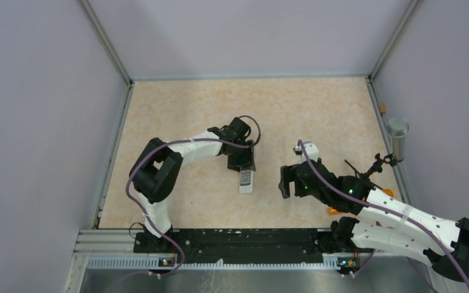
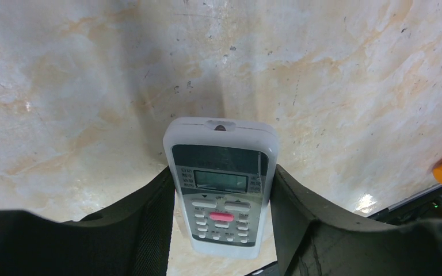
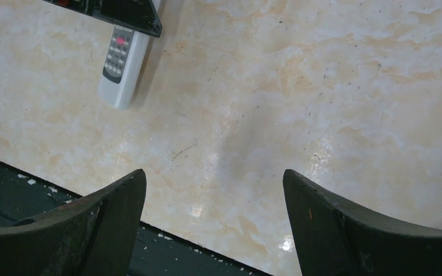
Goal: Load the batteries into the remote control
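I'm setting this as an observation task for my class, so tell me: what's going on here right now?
The left hand straddles the remote control, which lies face up on the table. Whether the hand actually grips it cannot be told. The right hand hangs open and empty above a bare patch of table. No batteries show in any view, so loading has not begun.
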You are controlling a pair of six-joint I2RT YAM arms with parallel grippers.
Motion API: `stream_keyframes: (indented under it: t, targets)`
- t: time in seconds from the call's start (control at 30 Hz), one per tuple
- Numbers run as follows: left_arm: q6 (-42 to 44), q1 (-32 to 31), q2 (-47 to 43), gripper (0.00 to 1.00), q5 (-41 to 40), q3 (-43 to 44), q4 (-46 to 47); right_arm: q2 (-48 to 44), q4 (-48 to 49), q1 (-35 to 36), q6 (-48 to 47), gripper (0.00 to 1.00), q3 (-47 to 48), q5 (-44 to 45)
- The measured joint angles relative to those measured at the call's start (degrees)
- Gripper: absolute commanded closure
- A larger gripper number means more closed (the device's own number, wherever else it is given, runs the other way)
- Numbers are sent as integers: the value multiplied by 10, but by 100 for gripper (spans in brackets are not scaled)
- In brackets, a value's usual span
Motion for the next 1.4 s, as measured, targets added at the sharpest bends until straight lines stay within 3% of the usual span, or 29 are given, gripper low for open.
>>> stream_keyframes:
  t: [0.2,0.27,0.3,0.53,1.03,1.4]
  targets:
    - [4,-2,-1,18,-17,0,-1,0,1,0,0,14,0,0]
    - [7,-2,-6,3,-22,-2,-1,1,3,0,0,14,0,0]
    - [10,-2,-12,1,-24,-4,-1,1,4,0,0,14,0,0]
    - [23,-3,-117,1,-28,-43,1,22,4,0,-2,13,24,0]
    - [67,-3,-483,1,-54,-168,18,27,24,0,-6,6,58,43]
    - [74,-3,-624,1,-68,-259,45,-9,50,0,-28,5,52,50]
